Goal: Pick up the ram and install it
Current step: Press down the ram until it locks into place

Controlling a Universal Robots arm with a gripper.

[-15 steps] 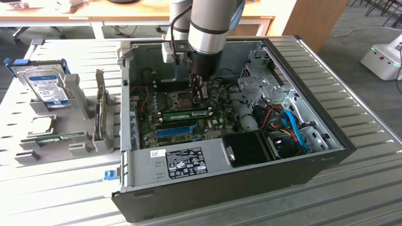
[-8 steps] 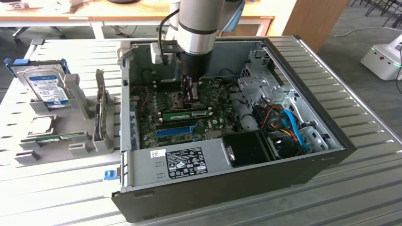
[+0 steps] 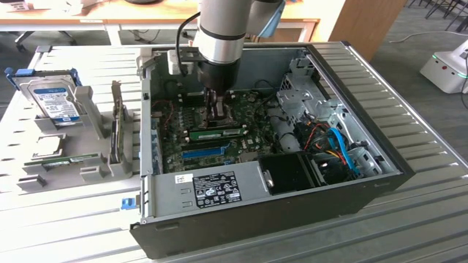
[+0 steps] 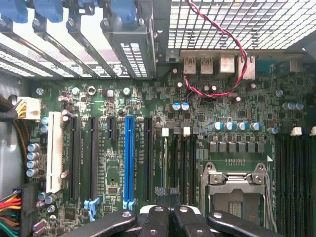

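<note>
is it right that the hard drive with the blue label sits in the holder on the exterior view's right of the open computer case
Not quite. The hard drive with the blue label does sit in the holder, but that holder is on the exterior view's left of the open computer case, not its right. The exterior view shows this.

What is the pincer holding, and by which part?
Nothing appears held: the shut pincer stands above the long green circuit-board ram stick on the green motherboard.
</note>
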